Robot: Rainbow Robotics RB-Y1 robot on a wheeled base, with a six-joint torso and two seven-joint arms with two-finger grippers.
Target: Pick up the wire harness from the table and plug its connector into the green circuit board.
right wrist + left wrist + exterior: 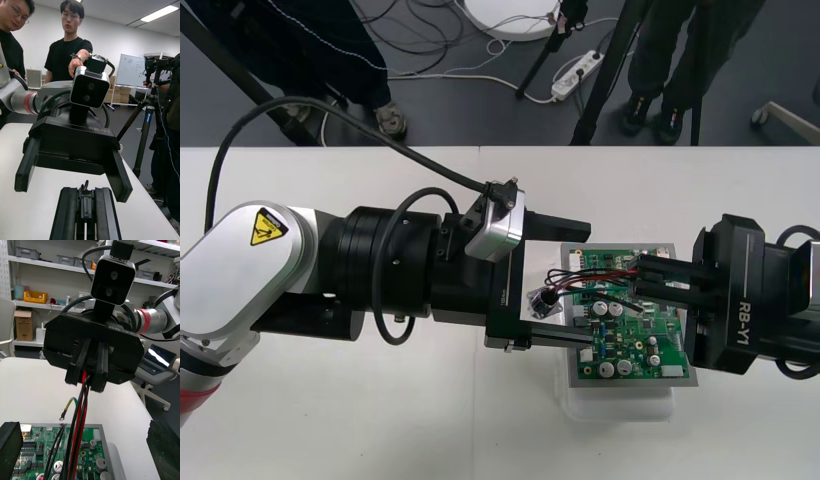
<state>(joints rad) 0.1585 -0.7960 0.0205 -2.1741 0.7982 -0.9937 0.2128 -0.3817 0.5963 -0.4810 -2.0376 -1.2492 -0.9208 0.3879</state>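
Harness wires hang clamped in our right gripper over the board; we see our left gripper facing it, spread wide open.

Harness over board, left pincer opposite right pincer

From my station I see a plain light table, its bare surface running to a straight far edge. Beyond that edge lies a strip of dark floor. Thin cables, some dark and some white, loop across it in a loose tangle, and a white power strip lies among them. Black tripod legs slant over the floor just beside the power strip. A round white disc sits at the picture's far edge.
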